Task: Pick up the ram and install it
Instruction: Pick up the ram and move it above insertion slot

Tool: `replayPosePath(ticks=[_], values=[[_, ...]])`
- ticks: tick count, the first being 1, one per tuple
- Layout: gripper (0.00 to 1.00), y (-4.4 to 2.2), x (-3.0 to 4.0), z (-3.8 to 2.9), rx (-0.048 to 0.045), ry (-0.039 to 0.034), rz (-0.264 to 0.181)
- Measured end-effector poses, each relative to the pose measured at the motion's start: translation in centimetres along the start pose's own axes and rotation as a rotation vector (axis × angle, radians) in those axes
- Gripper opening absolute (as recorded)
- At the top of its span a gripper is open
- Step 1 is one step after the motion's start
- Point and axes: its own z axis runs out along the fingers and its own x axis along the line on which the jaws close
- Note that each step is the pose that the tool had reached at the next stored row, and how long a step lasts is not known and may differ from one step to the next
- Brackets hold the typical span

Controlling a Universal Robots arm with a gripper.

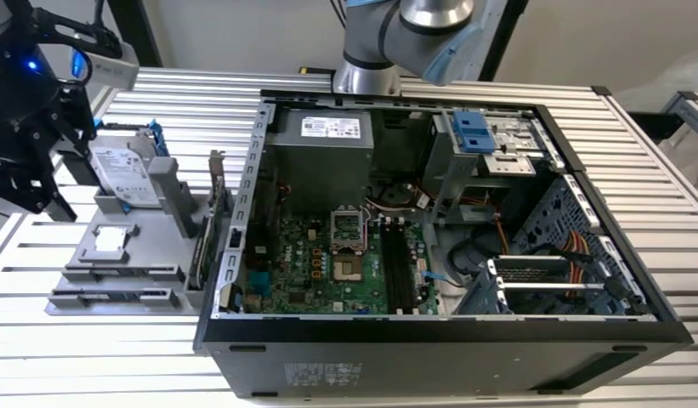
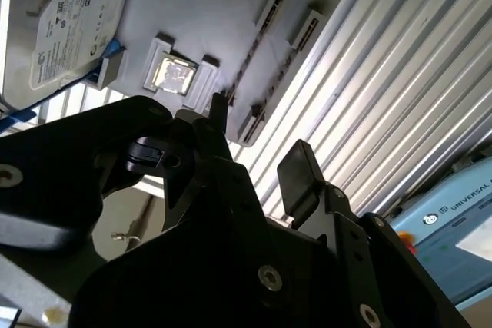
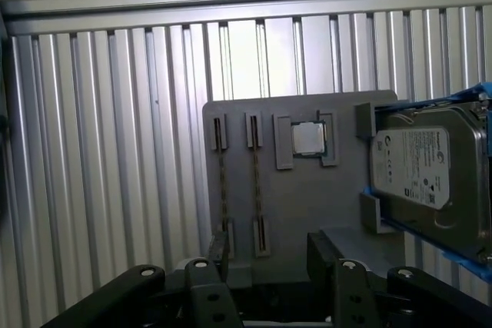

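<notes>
Two ram sticks (image 3: 222, 182), one processor chip (image 3: 308, 138), one hard drive (image 3: 421, 167) and one open computer case (image 1: 439, 340) are here.

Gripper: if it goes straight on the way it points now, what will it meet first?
Probably the ram standing on edge in the grey holder, the stick nearer the processor. The open gripper is lined up roughly over it, but depth is unclear.

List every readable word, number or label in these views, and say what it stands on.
White label on the hard drive: print too small to read.
White label on the power supply: too small to read.
Sticker on the computer case outer wall: blurred, unreadable.
</notes>
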Motion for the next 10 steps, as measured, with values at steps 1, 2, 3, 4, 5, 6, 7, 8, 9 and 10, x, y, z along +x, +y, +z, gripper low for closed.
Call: replayPosePath(ticks=[1, 2, 3, 4, 5, 6, 7, 8, 9, 10], values=[[1.0, 0.0, 0.0, 0.05, 0.0, 0.0001, -0.003], [1.0, -0.01, 0.0, 0.1, 0.0001, 0.0002, -0.006], [1.0, -0.01, 0.0, 0.14, 0.0, 0.0002, -0.009], [1.0, 0.0, 0.0, 0.18, 0.0001, 0.0003, -0.011], [1.0, 0.0, 0.0, 0.21, 0.0, 0.0005, -0.014], [1.0, 0.0, 0.0, 0.24, 0.0, 0.0006, -0.015], [1.0, -0.01, 0.0, 0.27, -0.0001, 0.0007, -0.017], [1.0, -0.01, 0.0, 0.31, -0.0001, 0.0008, -0.019], [1.0, -0.01, 0.0, 0.35, -0.0001, 0.0009, -0.021], [1.0, -0.01, 0.0, 0.39, 0.0, 0.0009, -0.022]])
